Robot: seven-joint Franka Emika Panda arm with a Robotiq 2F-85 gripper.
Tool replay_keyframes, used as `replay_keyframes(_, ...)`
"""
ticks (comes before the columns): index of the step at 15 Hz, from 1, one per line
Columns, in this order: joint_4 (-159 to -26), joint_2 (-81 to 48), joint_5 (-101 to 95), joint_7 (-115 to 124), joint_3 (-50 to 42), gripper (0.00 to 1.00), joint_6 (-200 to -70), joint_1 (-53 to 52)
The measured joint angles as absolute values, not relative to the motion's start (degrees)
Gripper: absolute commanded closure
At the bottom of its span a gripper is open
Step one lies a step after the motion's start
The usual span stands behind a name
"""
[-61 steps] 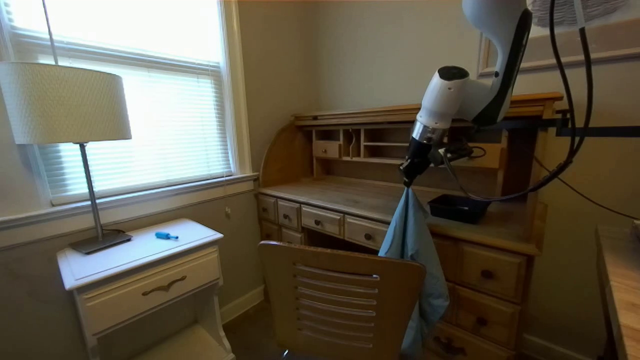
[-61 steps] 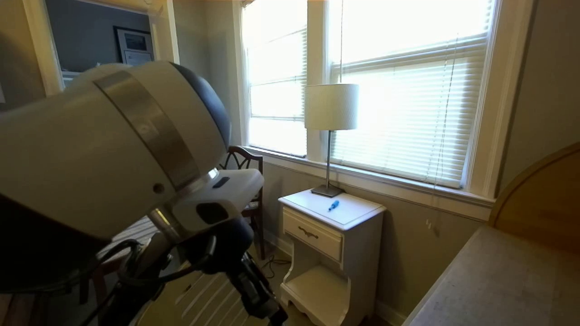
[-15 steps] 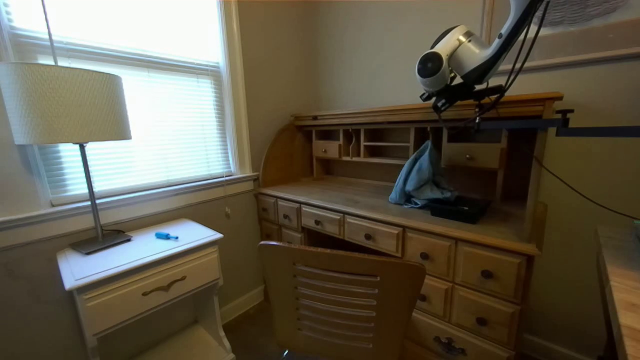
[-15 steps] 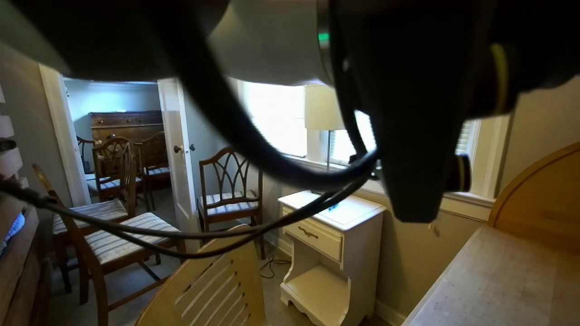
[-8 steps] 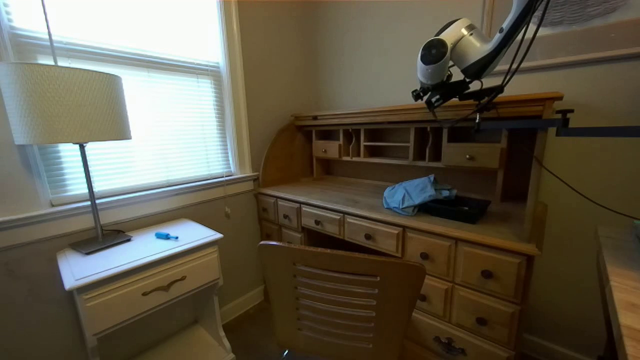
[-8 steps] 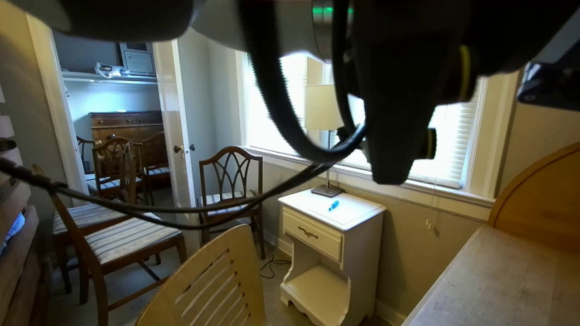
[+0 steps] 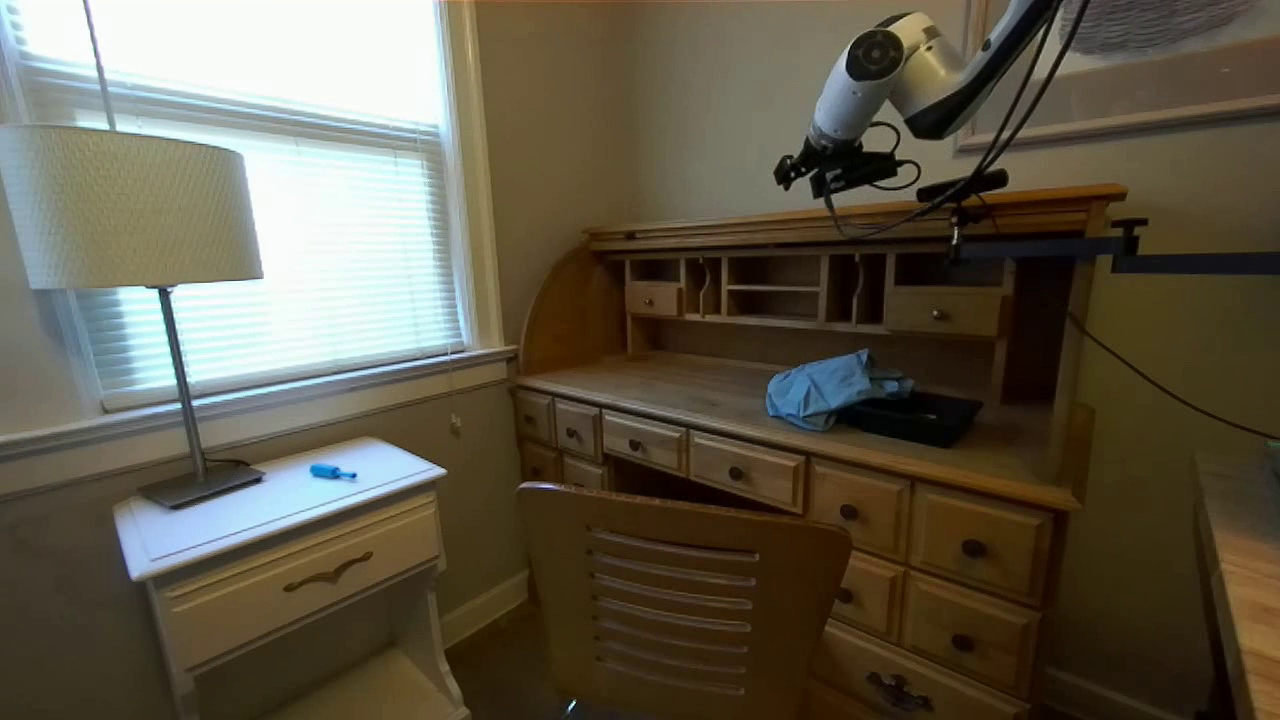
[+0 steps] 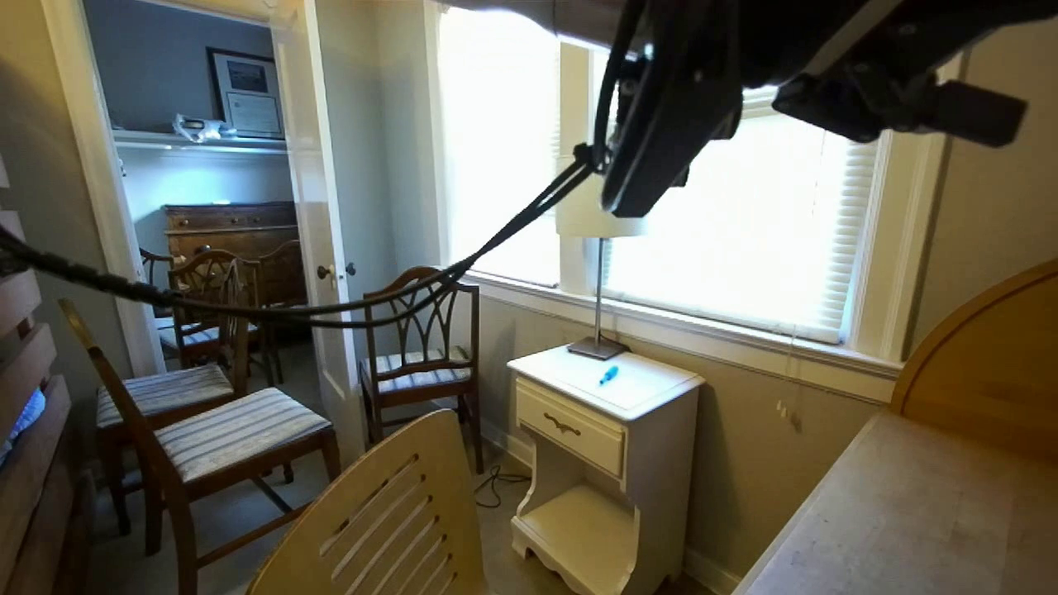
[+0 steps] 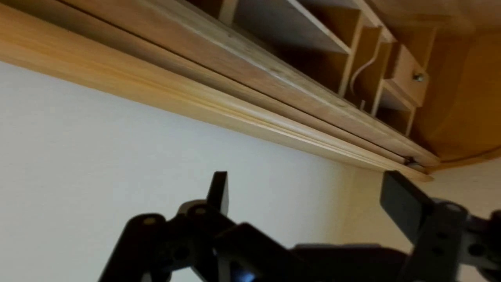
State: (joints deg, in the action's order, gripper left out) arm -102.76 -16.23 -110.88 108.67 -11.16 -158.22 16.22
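Blue cloth (image 7: pixel 818 392): crumpled on the roll-top desk (image 7: pixel 660 382), one end against the black tray (image 7: pixel 945 428) and seemingly over its rim — how much falls inside, cannot tell.
Cloth's feel: judged light and limp, nothing to break; likely sags and changes shape when lifted, grips better than it slides.
Cloth's raised fold: looks the best hold — a pinch from above, well away from the tray rim.
Black tray: low-walled, probably thin stiff plastic; might shift if the fabric drags on it.
Gripper (image 9: pixel 305 188): fingers (image 9: pixel 405 206) spread wide, nothing between them; hangs high above the desk, well apart from the cloth.
Slatted chair (image 7: pixel 675 610): stands in front of the desk.
White nightstand (image 7: pixel 385 468): off to the side, bearing a table lamp (image 7: pixel 135 210) and a small blue tool (image 7: pixel 330 471), kind unclear.
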Motion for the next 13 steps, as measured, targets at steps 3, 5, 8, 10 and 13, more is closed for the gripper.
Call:
replay_keyframes(3,-99.77,-17.17,-110.05,109.35,-10.8,0.0,-168.64,16.32)
replay_keyframes(5,-98.37,-18.08,-107.34,108.07,-10.69,0.0,-175.67,16.35)
replay_keyframes(8,-98.24,-19.67,-101.62,102.18,-10.7,0.0,-185.38,16.3)
replay_keyframes(10,-99.89,-20.99,-100.2,97.71,-11.11,0.0,-189.07,15.73)
replay_keyframes(13,-102.71,-22.52,-100.24,94.32,-12.33,0.0,-188.04,13.85)
